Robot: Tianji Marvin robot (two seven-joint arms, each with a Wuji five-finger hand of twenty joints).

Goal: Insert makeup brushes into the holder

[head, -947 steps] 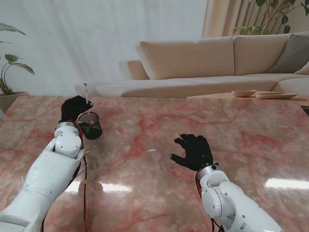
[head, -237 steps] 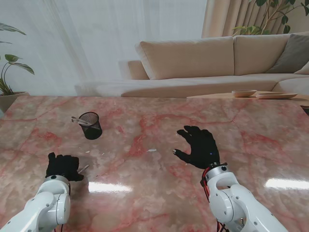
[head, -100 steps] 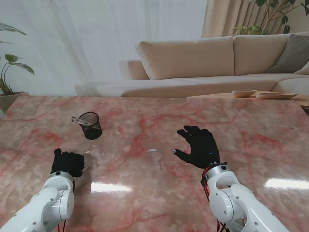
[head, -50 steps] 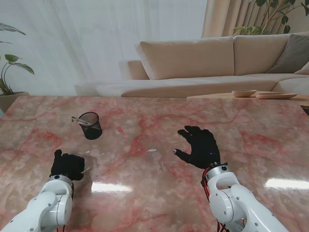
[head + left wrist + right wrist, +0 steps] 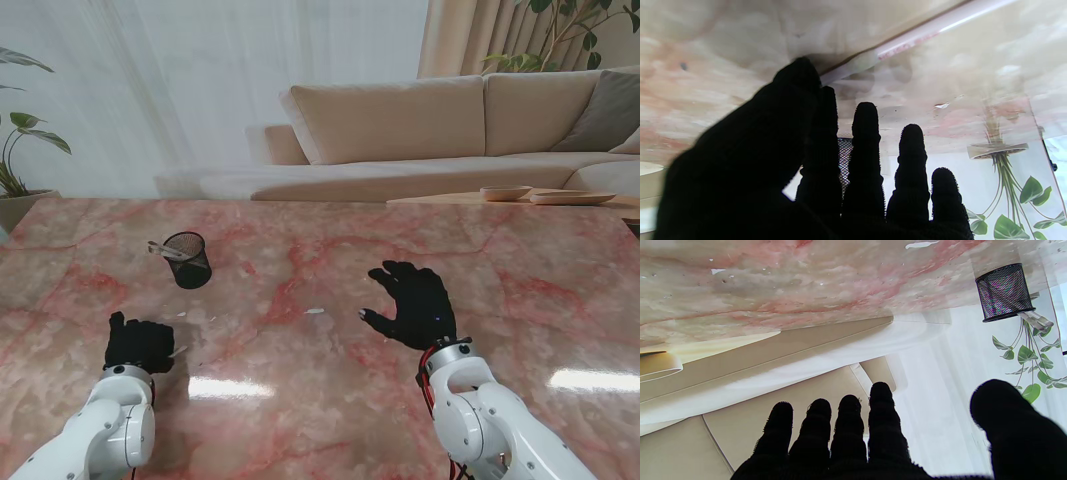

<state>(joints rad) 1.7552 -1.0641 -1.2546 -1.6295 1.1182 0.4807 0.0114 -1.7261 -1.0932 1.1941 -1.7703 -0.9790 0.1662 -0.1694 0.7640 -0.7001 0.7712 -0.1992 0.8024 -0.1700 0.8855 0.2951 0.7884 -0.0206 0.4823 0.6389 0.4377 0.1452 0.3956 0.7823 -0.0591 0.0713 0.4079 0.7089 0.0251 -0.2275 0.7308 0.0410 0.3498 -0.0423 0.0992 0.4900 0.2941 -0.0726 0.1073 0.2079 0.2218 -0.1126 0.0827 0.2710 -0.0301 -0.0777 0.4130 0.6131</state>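
Left hand [image 5: 138, 343] low on the tabletop [image 5: 330, 270], fingers [image 5: 865, 133] close together, thumb tip touching a pale makeup brush [image 5: 907, 40] that lies flat; whether it's actually pinched, I cannot tell. Right hand [image 5: 412, 303] hovers apart to the right, fingers spread, holding nothing. Farther from me on the left stands the black mesh holder [image 5: 187, 259], two brushes [image 5: 163, 249] already leaning out over its rim.

You are seeing the holder [image 5: 187, 260] standing far left on the table [image 5: 330, 380], two brushes [image 5: 164, 250] leaning inside it, another brush [image 5: 176, 351] lying nearer to me.
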